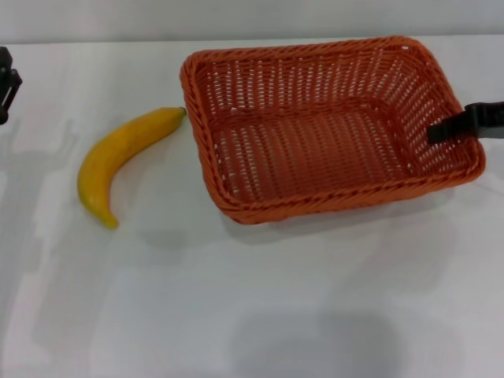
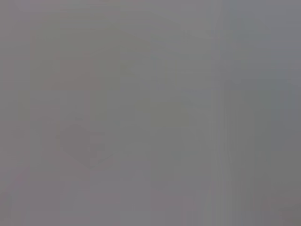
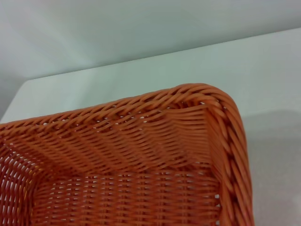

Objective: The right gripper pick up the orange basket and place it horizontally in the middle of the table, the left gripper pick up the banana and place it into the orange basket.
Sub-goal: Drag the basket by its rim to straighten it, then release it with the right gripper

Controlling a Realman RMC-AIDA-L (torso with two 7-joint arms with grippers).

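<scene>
The orange basket (image 1: 323,126) lies lengthwise across the white table (image 1: 252,315), right of centre and towards the back, with nothing inside. A shadow spreads beneath its front-left side, so it looks slightly raised. My right gripper (image 1: 453,127) reaches in from the right edge, and its black fingers clamp the basket's right wall. In the right wrist view I see the basket's woven inside and one rounded corner (image 3: 207,101). The banana (image 1: 118,161) rests on the table just left of the basket, its dark tip near the rim. My left gripper (image 1: 6,87) stays at the far left edge, apart from the banana.
The table's far edge (image 1: 102,41) meets a pale wall behind the basket. Bare tabletop stretches across the whole front half. The left wrist view holds only a plain grey surface.
</scene>
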